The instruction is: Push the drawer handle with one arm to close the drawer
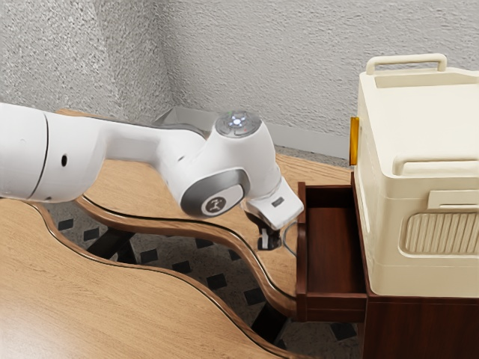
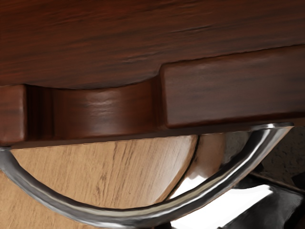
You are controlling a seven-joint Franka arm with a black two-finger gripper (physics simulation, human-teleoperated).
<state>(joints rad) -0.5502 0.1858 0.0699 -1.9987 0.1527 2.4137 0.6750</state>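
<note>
Right ahead of the hand [image 1: 268, 241], the drawer [image 1: 334, 247] stands pulled out of its cabinet [image 1: 419, 329], so the task's drawer is open. Its front board [image 1: 301, 278] lies between the hand and the drawer's hollow, with a curved scoop [image 2: 102, 112] cut into its top edge. The shiny metal handle [image 2: 143, 215], a bowed loop, sticks out from that board towards the hand and sits just beside it. Whether the two touch, I cannot tell. How far open the hand is, and whether it has hold of anything, I cannot tell either.

Beyond the hand and the open drawer, a big cream box [image 1: 378, 232] with carrying grips rests on top of the cabinet. A narrow amber piece [image 1: 354, 140] stands at the side of the box that faces the arm [image 1: 127, 142], which reaches in from behind the hand. Pale wooden tabletop [image 1: 127, 299] with a wavy edge spreads back from the hand, and lower than the hand lies grey floor [image 1: 198, 273] with dark squares.
</note>
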